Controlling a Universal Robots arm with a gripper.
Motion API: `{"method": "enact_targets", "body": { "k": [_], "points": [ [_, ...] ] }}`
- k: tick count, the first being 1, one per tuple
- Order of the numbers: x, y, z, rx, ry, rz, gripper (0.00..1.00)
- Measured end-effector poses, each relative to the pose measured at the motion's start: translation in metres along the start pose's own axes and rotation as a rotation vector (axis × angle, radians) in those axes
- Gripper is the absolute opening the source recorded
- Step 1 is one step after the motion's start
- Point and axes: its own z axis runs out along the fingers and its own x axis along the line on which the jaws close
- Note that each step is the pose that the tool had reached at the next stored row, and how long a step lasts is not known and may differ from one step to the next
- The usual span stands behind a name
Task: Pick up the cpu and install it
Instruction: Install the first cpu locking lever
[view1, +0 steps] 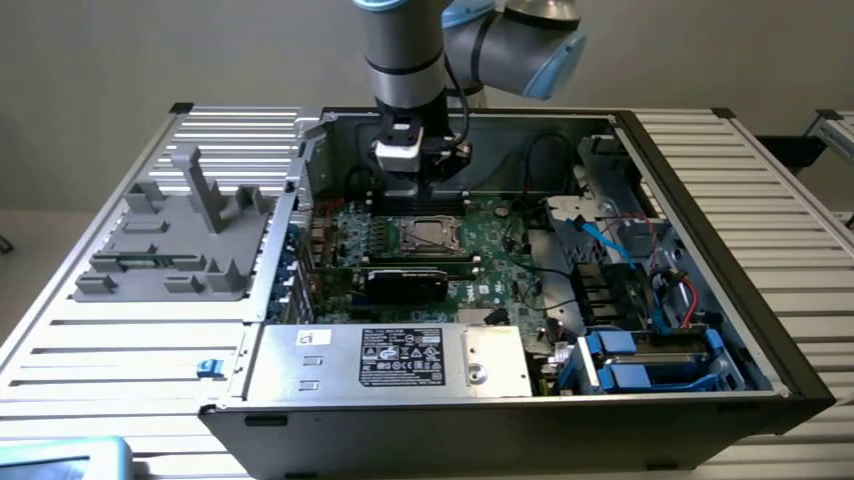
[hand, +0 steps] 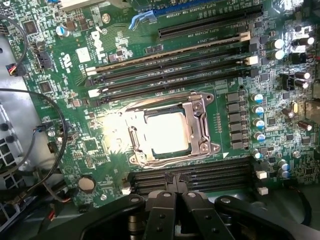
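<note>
Square shiny cpu (hand: 167, 132) sits flat inside metal socket frame (hand: 202, 125).

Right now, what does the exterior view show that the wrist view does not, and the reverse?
Exterior only: the arm, the whole open computer case, the silver power supply, and a grey parts tray at that view's left. Wrist only: empty memory slots and capacitors close up. Both: the cpu seated in its socket, and the gripper, jaws shut, above it.

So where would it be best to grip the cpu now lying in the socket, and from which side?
By two opposite edges, coming straight down from above. The cpu lies flat inside the metal socket frame, its broad silver top facing up, so little edge is exposed and grasping may be difficult. The gripper is shut above the board.
</note>
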Motion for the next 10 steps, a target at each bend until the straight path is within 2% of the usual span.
{"method": "enact_targets", "body": {
  "k": [1, 2, 3, 9, 10],
  "points": [
    [-0.0003, 0.0001, 0.0, -0.0117, -0.003, -0.001, 0.11],
    [-0.0007, 0.0002, -0.0001, -0.0251, -0.0042, -0.005, 0.11],
    [-0.0013, 0.0002, -0.0002, -0.0359, -0.0037, -0.01, 0.11],
    [-0.007, -0.0012, -0.0004, -0.1109, 0.0046, -0.06, 0.11],
    [-0.008, -0.0013, -0.0004, -0.1211, 0.0058, -0.067, 0.11]
  ]
}}
